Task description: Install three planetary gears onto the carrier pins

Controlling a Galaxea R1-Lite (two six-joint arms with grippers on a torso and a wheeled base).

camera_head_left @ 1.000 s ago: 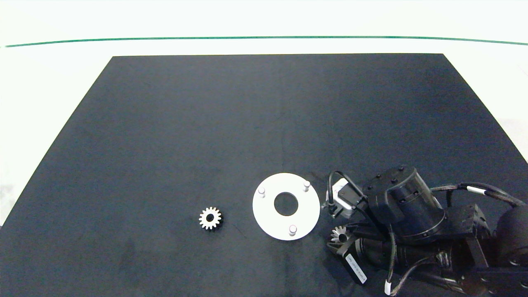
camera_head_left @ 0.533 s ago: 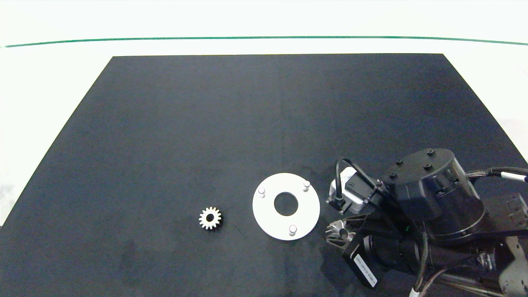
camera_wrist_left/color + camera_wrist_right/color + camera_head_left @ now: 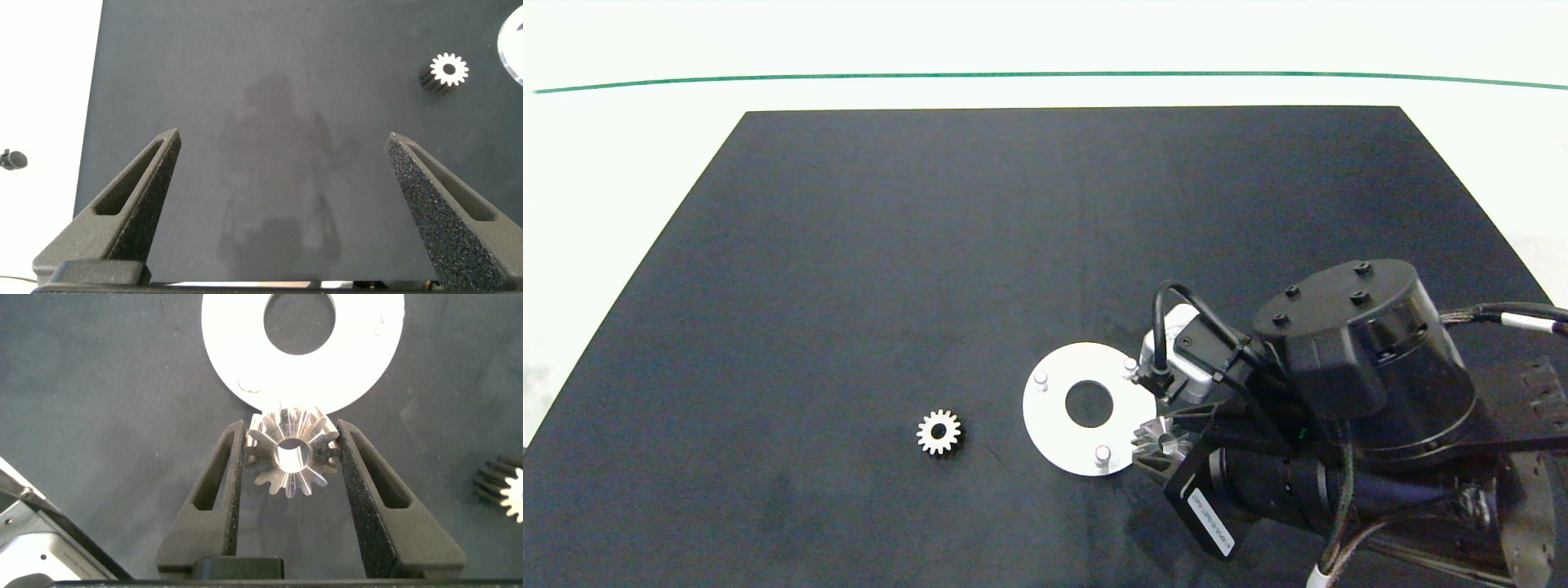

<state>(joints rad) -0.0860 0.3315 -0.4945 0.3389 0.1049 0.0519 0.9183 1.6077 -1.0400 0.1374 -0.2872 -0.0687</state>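
Right gripper: fingers clamped on one planetary gear, gripped by its toothed rim, bore clear. It hangs at the near-right rim of the white disc, just right of the nearest carrier pin.

Left gripper: fingers spread wide, nothing between them, over bare mat left of the work.

Step in hand, judged: carry the gear to a pin. Done well, the bore is centred over the pin top, the gear kept level, lowered straight, and let go only once seated on the disc.

Count:
- Carrier pins: three, all bare; far-left pin, far-right pin.
- Planetary gears in sight: two; second gear lies flat on the tabletop, left of the disc. A third is partly seen only in the right wrist view; uncertain.
- Discs: one.
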